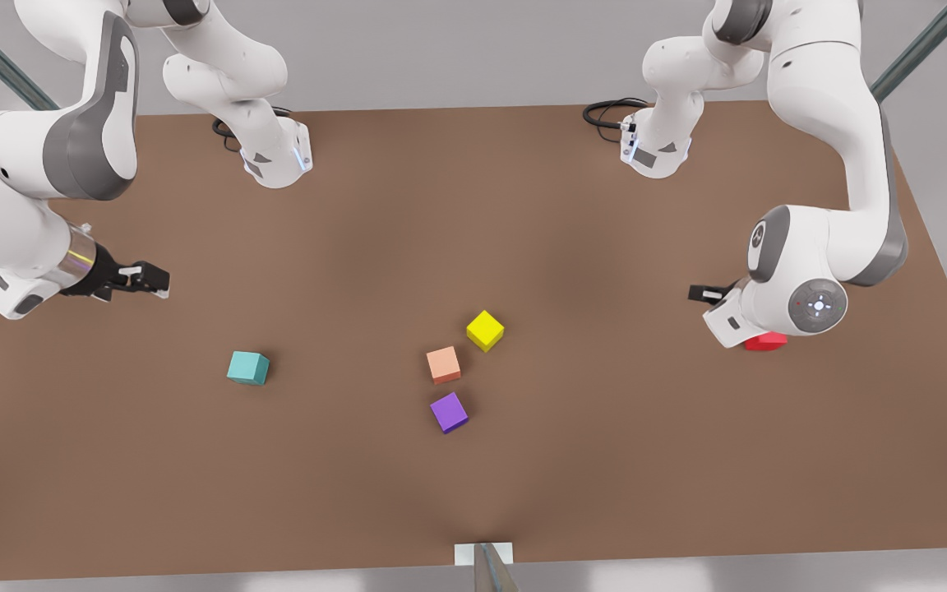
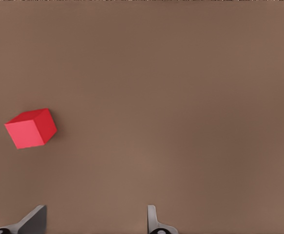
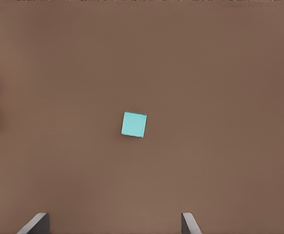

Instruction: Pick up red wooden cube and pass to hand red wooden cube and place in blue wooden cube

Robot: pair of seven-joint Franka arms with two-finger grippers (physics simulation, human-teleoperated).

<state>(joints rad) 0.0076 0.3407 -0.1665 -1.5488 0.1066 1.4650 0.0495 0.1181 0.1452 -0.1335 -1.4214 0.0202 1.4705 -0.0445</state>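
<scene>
Cubes were scattered over a brown table (image 1: 473,205). The red wooden cube (image 1: 766,341) was seen at about four o'clock from the table's centre in the front view, resting on the surface and partly hidden by the wrist of the arm above it. That arm carried the left gripper (image 2: 95,222), whose fingers (image 2: 32,219) were spread wide apart with nothing between them; the red wooden cube (image 2: 31,128) lay off to one side of them, untouched. The blue wooden cube (image 1: 247,367) was found at about eight o'clock, well apart from the others. The right gripper (image 1: 153,279) was held above the table near nine o'clock, its fingers (image 3: 34,223) likewise parted and empty, with the blue wooden cube (image 3: 134,124) below it. A salmon cube (image 1: 443,364), a yellow cube (image 1: 485,330) and a purple cube (image 1: 449,412) were grouped near the middle.
</scene>
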